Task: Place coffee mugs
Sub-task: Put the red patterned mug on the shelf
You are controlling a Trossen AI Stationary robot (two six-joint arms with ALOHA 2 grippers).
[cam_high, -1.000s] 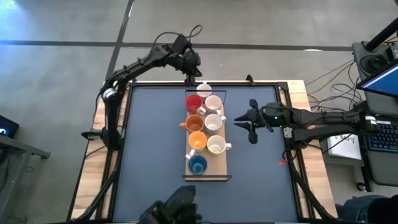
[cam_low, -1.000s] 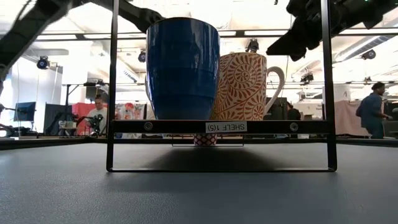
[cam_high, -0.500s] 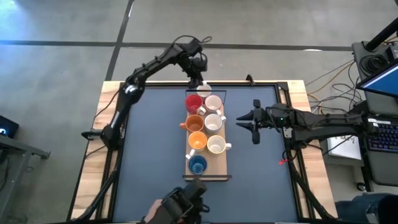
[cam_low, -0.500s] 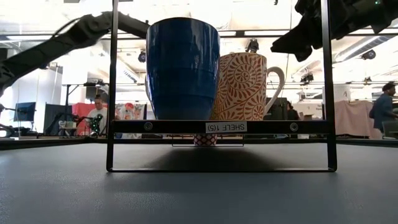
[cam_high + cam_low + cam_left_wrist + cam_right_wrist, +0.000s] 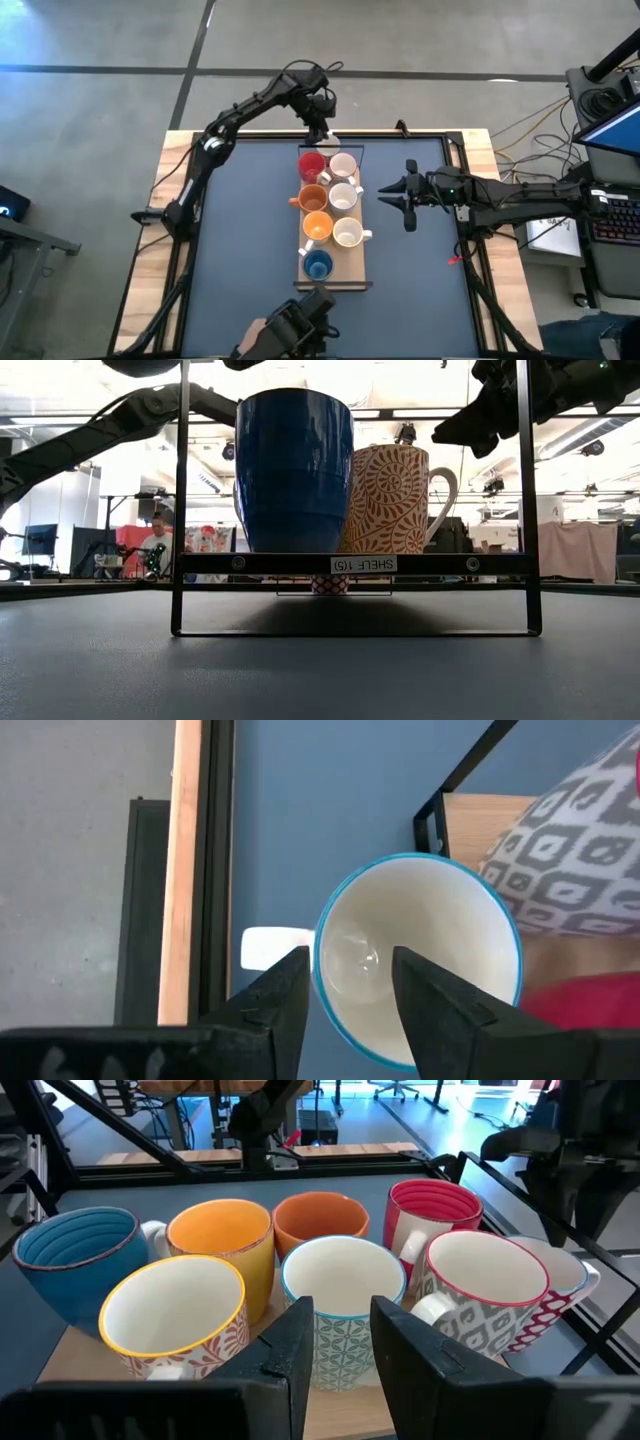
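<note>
Covering the frame's centre in the high view, a dark blue table is seen on grey concrete floor. At upper centre, the left gripper is held open just above a blue-rimmed white mug. The other coffee mugs are packed on a wooden shelf tray at centre. At centre right, the right gripper is kept partly open, empty, beside them.

Hidden and cut-off parts

In the low view the tall blue ceramic mug and the orange-patterned ceramic mug hide the other mugs; the left tool's fingers cover part of the blue-rimmed white mug.
</note>
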